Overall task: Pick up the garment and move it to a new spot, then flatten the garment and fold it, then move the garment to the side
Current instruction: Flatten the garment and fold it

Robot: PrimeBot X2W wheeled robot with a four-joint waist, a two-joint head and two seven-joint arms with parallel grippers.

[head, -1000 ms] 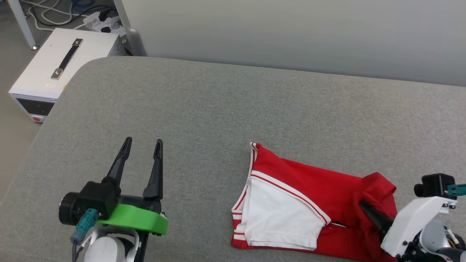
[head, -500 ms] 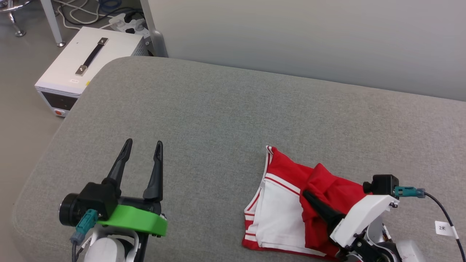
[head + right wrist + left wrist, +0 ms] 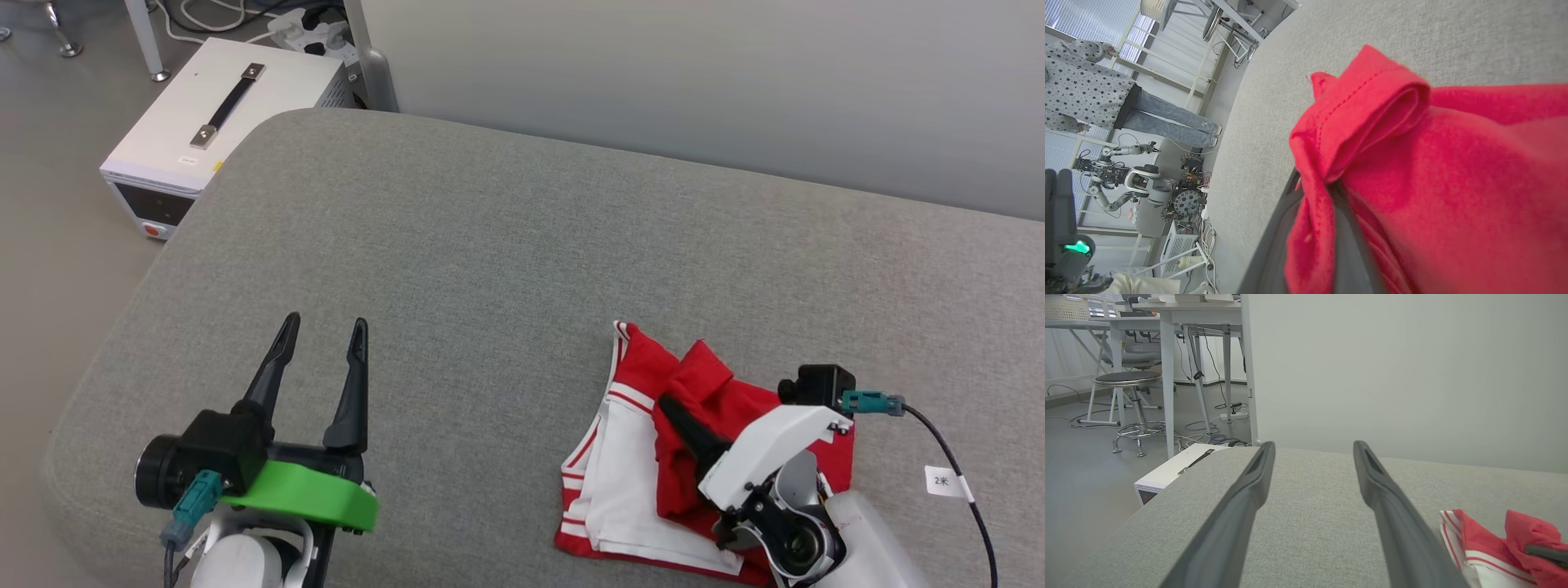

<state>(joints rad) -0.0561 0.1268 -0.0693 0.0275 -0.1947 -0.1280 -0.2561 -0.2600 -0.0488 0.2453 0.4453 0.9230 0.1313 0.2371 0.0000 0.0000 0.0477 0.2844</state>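
While right jaws clamp red garment, left jaws gape empty, cable tag reads "2米"

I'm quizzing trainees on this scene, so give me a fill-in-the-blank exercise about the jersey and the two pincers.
1. The right pincer is shut on a ____ fold of the jersey.
2. The left pincer stands ____, holding nothing.
3. The jersey lies on a ____ upholstered surface.
Missing words: red; open; grey.
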